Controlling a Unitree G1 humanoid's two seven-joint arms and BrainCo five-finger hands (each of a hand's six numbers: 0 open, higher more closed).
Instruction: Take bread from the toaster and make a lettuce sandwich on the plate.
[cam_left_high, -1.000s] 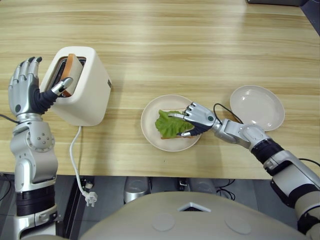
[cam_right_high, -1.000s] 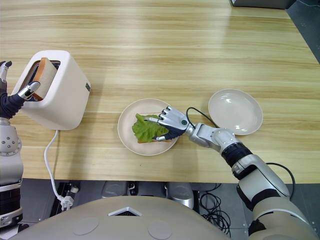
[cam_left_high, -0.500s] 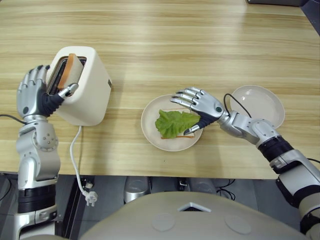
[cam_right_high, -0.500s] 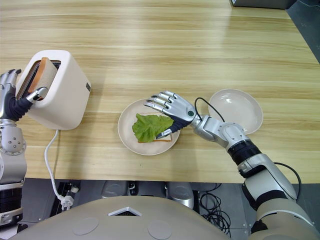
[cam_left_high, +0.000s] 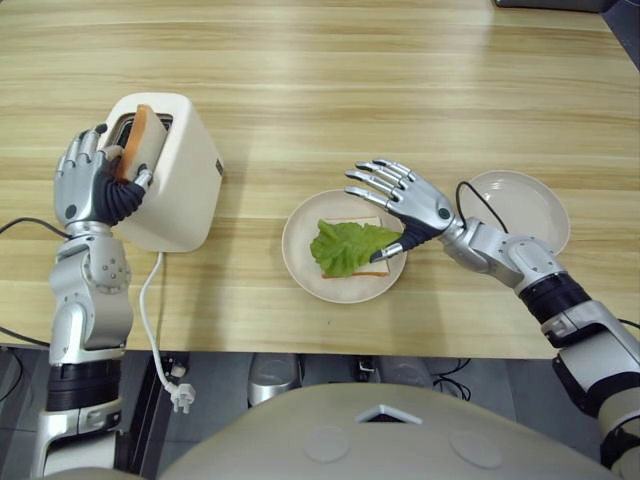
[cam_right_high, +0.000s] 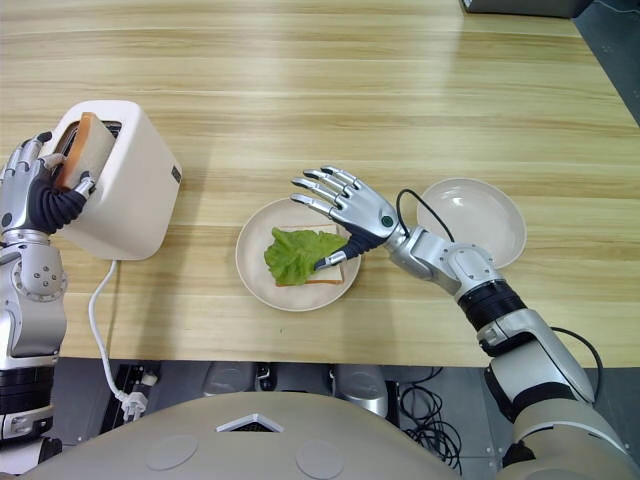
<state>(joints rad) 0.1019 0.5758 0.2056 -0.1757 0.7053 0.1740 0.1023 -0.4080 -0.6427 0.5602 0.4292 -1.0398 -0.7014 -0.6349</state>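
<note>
A white toaster (cam_left_high: 178, 190) stands at the left of the wooden table, with a bread slice (cam_left_high: 142, 135) sticking up from its slot. My left hand (cam_left_high: 92, 185) is at the toaster's left side, fingers and thumb starting to close around that slice. A cream plate (cam_left_high: 300, 268) in the middle holds another bread slice (cam_left_high: 372, 268) with a green lettuce leaf (cam_left_high: 345, 246) lying on it. My right hand (cam_left_high: 405, 195) hovers spread open over the plate's right edge, holding nothing, its thumb pointing down near the leaf.
A second, bare plate (cam_left_high: 520, 210) sits to the right, behind my right forearm. The toaster's white cord (cam_left_high: 150, 310) runs over the table's front edge, its plug (cam_left_high: 180, 397) hanging below. The far half of the table is bare wood.
My right hand let go of the lettuce, rose and spread open, leaving the leaf on the bread. My left hand moved right to the toaster and began to close around the slice.
</note>
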